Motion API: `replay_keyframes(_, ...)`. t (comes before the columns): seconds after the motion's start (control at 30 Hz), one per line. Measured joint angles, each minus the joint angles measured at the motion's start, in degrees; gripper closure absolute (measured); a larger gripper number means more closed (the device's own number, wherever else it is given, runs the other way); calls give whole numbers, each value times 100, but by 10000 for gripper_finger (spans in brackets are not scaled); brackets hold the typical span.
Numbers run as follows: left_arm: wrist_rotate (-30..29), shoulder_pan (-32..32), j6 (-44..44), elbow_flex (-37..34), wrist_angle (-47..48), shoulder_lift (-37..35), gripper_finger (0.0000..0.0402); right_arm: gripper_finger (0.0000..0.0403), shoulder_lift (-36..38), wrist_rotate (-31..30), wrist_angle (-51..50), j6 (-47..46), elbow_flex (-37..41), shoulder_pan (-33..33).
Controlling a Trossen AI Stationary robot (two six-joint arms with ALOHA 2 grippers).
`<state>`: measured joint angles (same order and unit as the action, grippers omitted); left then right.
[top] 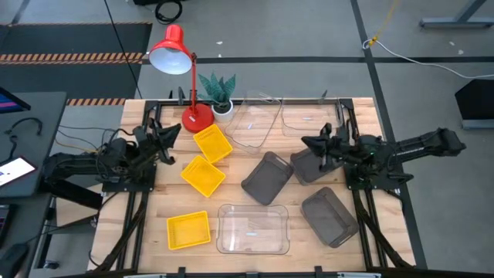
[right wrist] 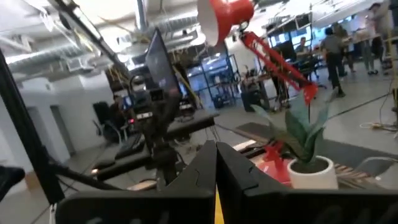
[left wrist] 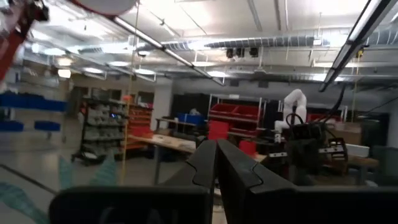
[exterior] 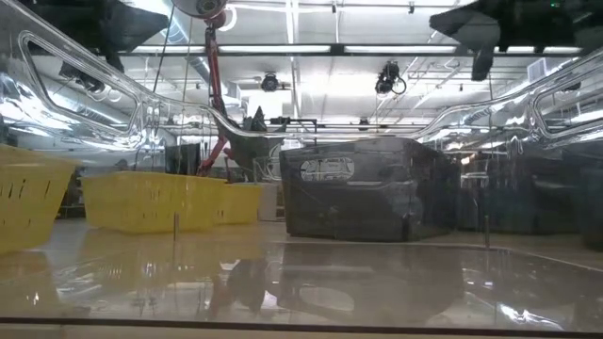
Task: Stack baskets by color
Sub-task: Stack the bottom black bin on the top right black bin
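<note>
Nine shallow baskets lie spread over a wooden counter [top: 154, 232], none of them stacked. Three yellow baskets sit on the left half: one [top: 212, 144] near the lamp's base, one [top: 203, 175] just in front of it and touching its corner, and one [top: 188, 231] apart near the front edge. Three dark grey baskets sit right of centre: one [top: 267, 177] in the middle, one [top: 307, 166] just to its right under the right arm's tip, and one [top: 329, 216] nearer the front right. Three clear baskets complete the set: two at the back edge, side by side [top: 253, 123] [top: 309, 117], and one [top: 252, 228] at the front, between the front yellow basket and the front grey one.

The left gripper [top: 174, 133] hovers at the counter's left side, just beside the back yellow basket, its fingers closed and holding nothing. The right gripper [top: 306, 141] hangs over the right-hand grey basket, its fingers also pressed together and empty.

A red desk lamp [top: 171, 51] and a small potted plant [top: 218, 93] stand at the back left.
</note>
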<state>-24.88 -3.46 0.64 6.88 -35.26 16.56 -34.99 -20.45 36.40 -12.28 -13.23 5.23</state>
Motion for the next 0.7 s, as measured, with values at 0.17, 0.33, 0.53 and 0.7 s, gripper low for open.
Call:
replay_keyframes(0.17,-17,-1,-216,291,-16,451,381,396,-231,640,-400,327,-637,14)
replay_keyframes(0.33,-22,-100,-152,622,-27,927,385,391,-269,591,-1935,508,-1244,273)
replay_keyframes(0.53,-563,-302,-146,862,-391,1457,375,373,-263,-43,-2421,852,-1525,758)
replay_keyframes(0.7,-810,-414,-157,896,-561,1610,365,361,-261,-165,-2533,1411,-1637,1039)
